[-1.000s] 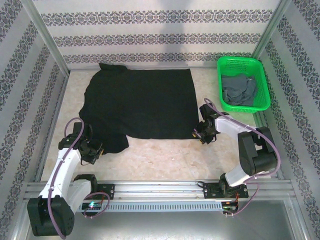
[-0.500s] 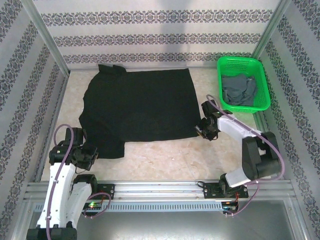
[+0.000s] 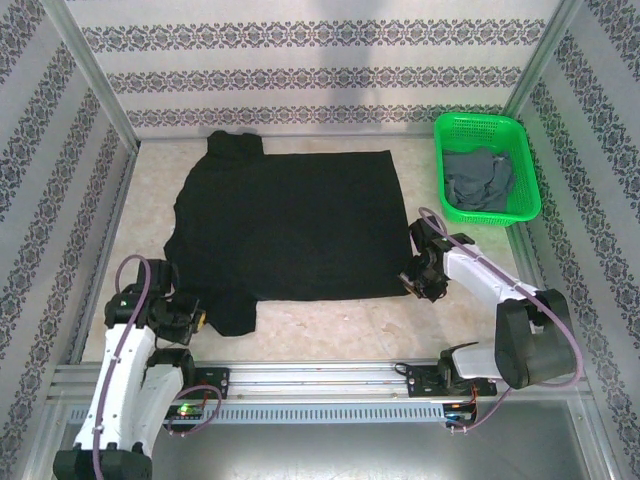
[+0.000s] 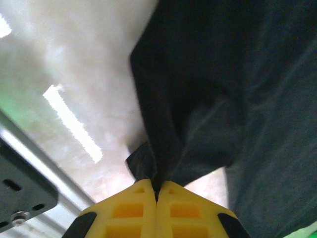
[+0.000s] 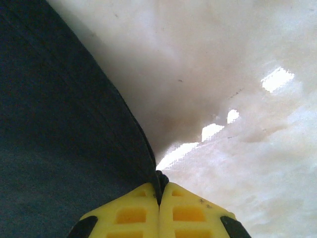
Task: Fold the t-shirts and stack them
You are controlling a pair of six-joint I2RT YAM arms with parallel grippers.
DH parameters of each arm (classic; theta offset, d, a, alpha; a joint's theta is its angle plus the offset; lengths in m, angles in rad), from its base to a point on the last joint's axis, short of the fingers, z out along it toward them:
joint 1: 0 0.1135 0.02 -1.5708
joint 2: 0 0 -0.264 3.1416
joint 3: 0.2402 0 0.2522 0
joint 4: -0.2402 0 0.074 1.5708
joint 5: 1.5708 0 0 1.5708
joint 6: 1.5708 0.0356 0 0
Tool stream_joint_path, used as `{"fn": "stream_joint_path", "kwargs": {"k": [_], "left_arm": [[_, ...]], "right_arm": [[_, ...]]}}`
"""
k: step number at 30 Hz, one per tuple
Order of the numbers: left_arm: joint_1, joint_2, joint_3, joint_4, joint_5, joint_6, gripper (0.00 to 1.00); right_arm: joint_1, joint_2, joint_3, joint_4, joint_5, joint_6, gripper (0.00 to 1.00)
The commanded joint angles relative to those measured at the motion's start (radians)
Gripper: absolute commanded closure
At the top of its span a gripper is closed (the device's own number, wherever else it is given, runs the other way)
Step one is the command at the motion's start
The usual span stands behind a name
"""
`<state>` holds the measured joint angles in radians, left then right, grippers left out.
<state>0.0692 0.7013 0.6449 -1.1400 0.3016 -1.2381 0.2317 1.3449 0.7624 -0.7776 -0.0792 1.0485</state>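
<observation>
A black t-shirt [image 3: 285, 230] lies spread flat on the pale table, its hem toward the right. My left gripper [image 3: 190, 318] is shut on the shirt's near-left sleeve; in the left wrist view the yellow fingertips [image 4: 130, 207] pinch a fold of black t-shirt [image 4: 208, 89]. My right gripper [image 3: 418, 285] is shut on the shirt's near-right hem corner; in the right wrist view the black t-shirt [image 5: 59, 139] runs into the closed yellow fingertips [image 5: 188, 210]. A dark grey t-shirt [image 3: 478, 180] lies crumpled in the basket.
The green mesh basket [image 3: 524, 152] stands at the back right corner. Patterned walls close in the table on three sides. A metal rail [image 3: 320, 378] runs along the near edge by the arm bases. Bare table [image 3: 330, 325] shows between the grippers.
The right gripper closed on the hem corner and drew it right and nearer. The whole shirt shifted right and flattened. The left arm moved back toward its base holding the sleeve.
</observation>
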Motion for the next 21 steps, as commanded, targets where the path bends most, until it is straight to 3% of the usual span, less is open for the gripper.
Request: {"fn": "stream_joint_path", "kwargs": {"k": [1,12,21], "left_arm": [[-0.012,0.071,0.121,0.173,-0.045,0.043,1.00],[-0.012,0.389,0.263,0.626,-0.031,0.070,1.00],[0.008,0.571,0.380,0.732,-0.042,0.123,1.00]], "right_arm": [[0.006,-0.011,0.090,-0.046,0.003,0.019,1.00],[-0.023,0.132,0.304,-0.049,-0.064,0.151,1.00],[-0.044,0.248,0.449,-0.085,-0.007,0.252,1.00]]}}
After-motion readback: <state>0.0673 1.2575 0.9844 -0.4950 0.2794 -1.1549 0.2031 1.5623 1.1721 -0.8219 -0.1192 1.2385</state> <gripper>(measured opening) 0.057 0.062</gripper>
